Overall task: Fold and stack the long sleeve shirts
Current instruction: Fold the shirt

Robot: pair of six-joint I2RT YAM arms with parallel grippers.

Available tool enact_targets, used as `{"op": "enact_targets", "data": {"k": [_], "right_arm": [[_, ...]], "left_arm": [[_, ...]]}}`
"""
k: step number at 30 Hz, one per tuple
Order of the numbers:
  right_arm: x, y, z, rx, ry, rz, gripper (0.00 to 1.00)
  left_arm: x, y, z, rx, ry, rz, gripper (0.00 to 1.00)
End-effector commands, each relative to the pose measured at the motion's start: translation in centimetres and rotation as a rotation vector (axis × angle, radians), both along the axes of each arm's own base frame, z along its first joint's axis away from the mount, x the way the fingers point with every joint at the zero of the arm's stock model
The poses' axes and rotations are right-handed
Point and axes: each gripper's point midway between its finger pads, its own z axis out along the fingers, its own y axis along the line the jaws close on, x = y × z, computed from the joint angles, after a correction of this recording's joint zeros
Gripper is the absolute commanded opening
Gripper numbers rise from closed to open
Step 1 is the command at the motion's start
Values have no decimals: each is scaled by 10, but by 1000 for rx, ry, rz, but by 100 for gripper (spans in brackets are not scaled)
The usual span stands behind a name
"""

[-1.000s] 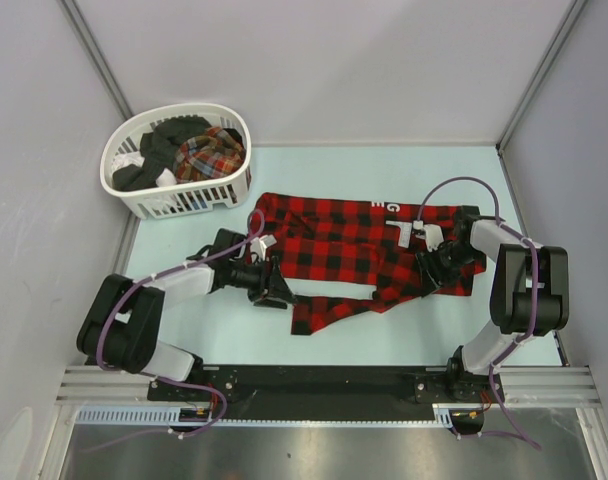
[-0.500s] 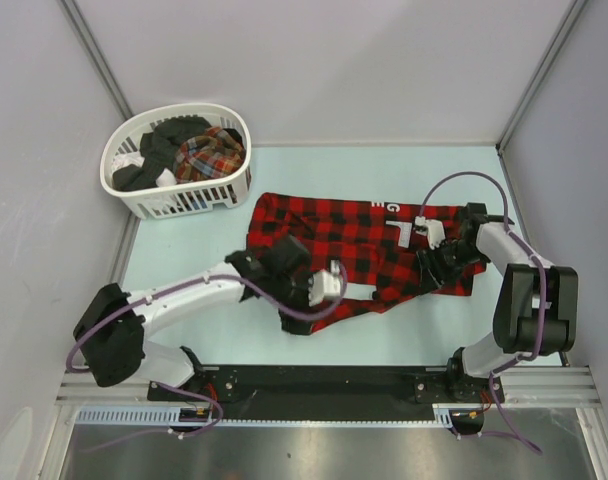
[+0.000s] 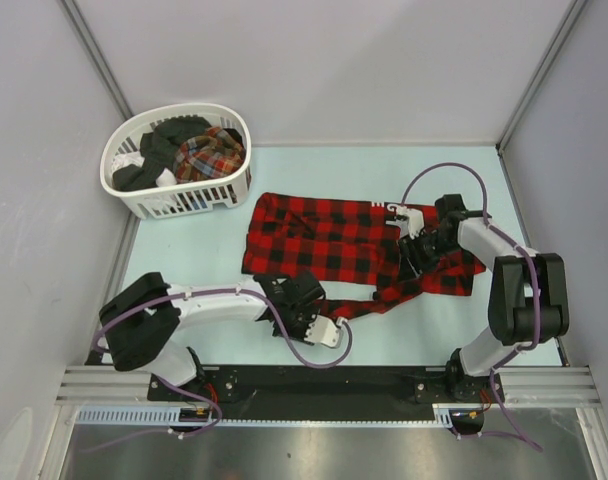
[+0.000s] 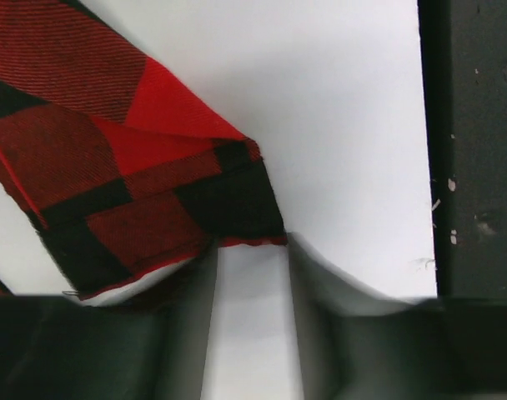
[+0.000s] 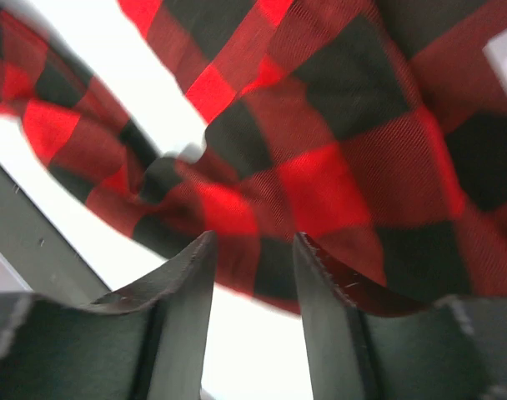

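By the near edge of the pale green tabletop (image 3: 174,250), the left gripper (image 4: 252,250) stands apart at a sleeve cuff (image 4: 228,200). At centre, the red-and-black shirt (image 3: 319,235) lies spread, with the right gripper (image 5: 253,242) apart over it. A white basket (image 3: 174,205) in the far-left corner holds a plaid shirt (image 3: 209,155). Grey walls (image 3: 314,60) enclose everything.

Pale-green tabletop (image 3: 334,165) — grey walls (image 3: 334,60)

Your top view looks down from above and behind onto the whole surface (image 3: 314,170). Each wrist view sits close, peering past its own fingers (image 4: 324,287) (image 5: 183,296); all three share the red-and-black shirt (image 3: 324,235) (image 4: 112,183) (image 5: 345,150).
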Motion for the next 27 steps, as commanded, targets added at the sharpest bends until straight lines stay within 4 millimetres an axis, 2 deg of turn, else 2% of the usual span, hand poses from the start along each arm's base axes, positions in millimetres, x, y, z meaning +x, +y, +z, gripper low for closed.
{"op": "enact_targets", "data": {"k": [1, 3, 4, 5, 7, 8, 9, 10, 11, 13, 15, 17, 18, 19, 20, 21, 22, 23, 24, 25, 26, 27], "right_arm": [[38, 8, -5, 26, -77, -76, 45], [49, 7, -8, 22, -115, -107, 43], [48, 6, -12, 17, -109, -124, 42], [49, 6, -14, 14, -115, -133, 41], [54, 4, -17, 4, -128, -158, 40], [57, 3, -18, 0, -133, -171, 39], [58, 1, -21, -11, -129, -182, 38], [59, 0, -23, -17, -125, -192, 38], [61, -2, -25, -21, -117, -221, 36], [62, -5, -28, -31, -112, -243, 36], [63, -8, -32, -46, -104, -260, 36], [62, -9, -33, -48, -104, -260, 36], [63, -10, -33, -55, -107, -266, 36], [62, -10, -32, -55, -109, -265, 36], [62, -10, -32, -55, -108, -264, 36], [61, -11, -32, -59, -109, -264, 36], [60, -10, -31, -58, -109, -261, 36], [59, -11, -31, -58, -108, -259, 36], [59, -9, -29, -54, -109, -251, 37], [58, -9, -29, -53, -109, -245, 37], [56, -9, -28, -51, -101, -241, 38], [55, -7, -25, -39, -102, -229, 38]], "left_arm": [[8, -11, -2, 4, -31, -51, 20], [0, -19, 9, -24, 24, -31, 2], [-6, -16, 13, -15, 55, -22, 0], [-14, -26, 27, -66, 106, -27, 0], [-33, -26, 46, -80, 206, 5, 0], [-48, -42, 73, -168, 298, -17, 0], [-67, -38, 88, -168, 393, -29, 0], [-74, -48, 112, -229, 441, -51, 0], [-94, -55, 138, -301, 558, -63, 0], [-105, -66, 168, -362, 649, -54, 0], [-115, -74, 191, -396, 828, 3, 0], [-116, -75, 198, -372, 1009, 135, 0], [-96, -81, 203, -442, 1069, 175, 0], [-90, -76, 187, -422, 1124, 267, 0], [-79, -74, 184, -382, 1203, 420, 0], [-44, -76, 179, -487, 1168, 493, 0], [-29, -72, 170, -507, 1169, 578, 0], [-20, -64, 153, -469, 1226, 738, 0], [12, -58, 148, -555, 1193, 825, 0], [25, -54, 136, -563, 1198, 918, 0], [28, -46, 122, -538, 1251, 1035, 0], [41, -39, 116, -573, 1237, 1085, 0]]}}
